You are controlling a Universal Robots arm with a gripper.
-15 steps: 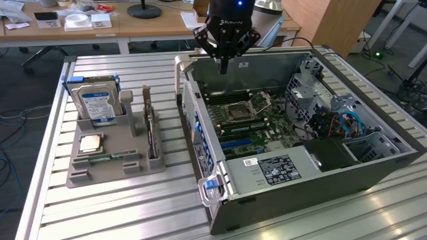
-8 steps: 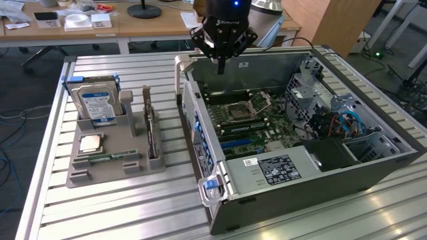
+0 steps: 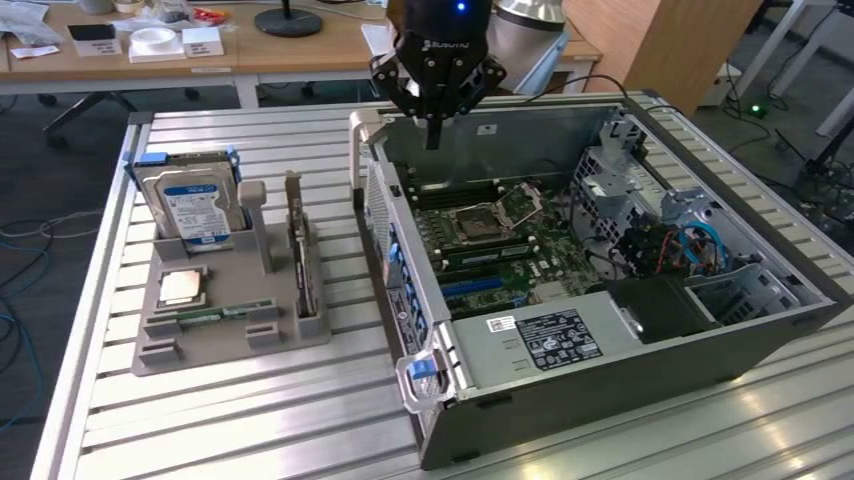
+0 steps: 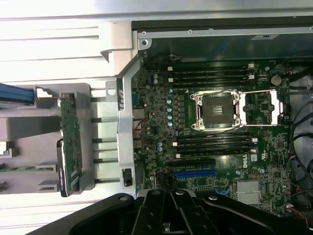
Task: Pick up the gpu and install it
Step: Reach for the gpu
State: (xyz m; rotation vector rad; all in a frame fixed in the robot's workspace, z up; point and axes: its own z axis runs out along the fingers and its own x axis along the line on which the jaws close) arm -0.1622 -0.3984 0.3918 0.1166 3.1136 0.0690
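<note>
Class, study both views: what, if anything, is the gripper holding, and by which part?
Nothing. The gripper hangs shut and empty above the open computer case; the gpu stands on edge in the grey holder.

Quick tally here: one open computer case (image 3: 561, 370), one grey parts holder (image 3: 220, 345), one hard drive (image 3: 195, 205), one gpu (image 3: 306, 265), one processor chip (image 3: 182, 288), one RAM strip (image 3: 214, 318), one empty processor socket (image 4: 215, 111), one blue expansion slot (image 4: 195, 173), and one gripper (image 3: 433, 132).

The exterior camera sits high off the slatted table (image 3: 240, 420), angled down over the open computer case (image 3: 641, 390). The wrist camera looks straight down, close in. Both share the motherboard (image 3: 534, 265) and parts stand (image 3: 174, 355).
</note>
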